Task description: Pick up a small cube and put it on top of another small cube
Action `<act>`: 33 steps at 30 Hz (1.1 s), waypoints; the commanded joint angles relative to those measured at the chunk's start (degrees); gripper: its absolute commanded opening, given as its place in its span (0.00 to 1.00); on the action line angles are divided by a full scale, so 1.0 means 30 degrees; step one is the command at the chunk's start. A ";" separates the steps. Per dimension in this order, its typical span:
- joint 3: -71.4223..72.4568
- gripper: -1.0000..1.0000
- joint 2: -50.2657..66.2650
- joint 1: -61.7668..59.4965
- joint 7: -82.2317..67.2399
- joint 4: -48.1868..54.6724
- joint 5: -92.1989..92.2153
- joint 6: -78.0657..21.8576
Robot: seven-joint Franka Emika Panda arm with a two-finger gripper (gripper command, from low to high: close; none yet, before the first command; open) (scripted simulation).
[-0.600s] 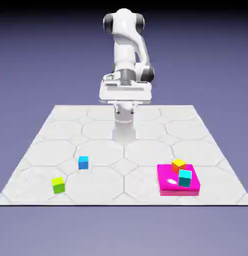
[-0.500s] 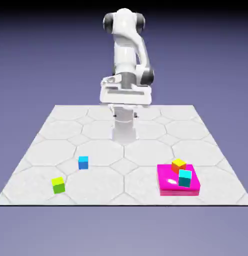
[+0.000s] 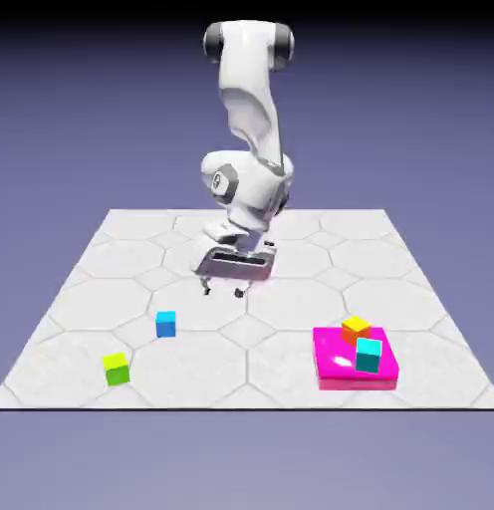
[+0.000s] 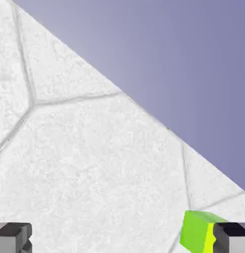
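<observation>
Exterior view raised, facing the arm across the whole bench (image 3: pixel 291 299), hand view close over bench tiles, tilted, backdrop upper right, lime-green cube (image 4: pixel 196 236) shared with exterior (image 3: pixel 117 369)

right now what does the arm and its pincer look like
The arm is glossy white with rounded, bulbous links and dark grey bands at the joints. Its hand is a wide, flat white bar with a dark underside. The pincer ends in two small dark grey fingers with blocky, square tips. No cables show.
</observation>
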 commanded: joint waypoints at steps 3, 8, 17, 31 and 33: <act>0.0297 0.50 0.1285 -0.0597 -0.0132 0.0367 -0.2493 -0.1470; 0.0793 0.50 0.3425 -0.1589 -0.0353 0.0980 -0.6646 -0.3920; 0.1685 0.50 0.7277 -0.3374 -0.0750 0.2082 -1.4121 -0.8329; 0.3072 0.50 1.3270 -0.6152 -0.1367 0.3796 -2.5749 -1.5188; 0.3253 0.50 1.4051 -0.6514 -0.1448 0.4019 -2.7265 -1.6082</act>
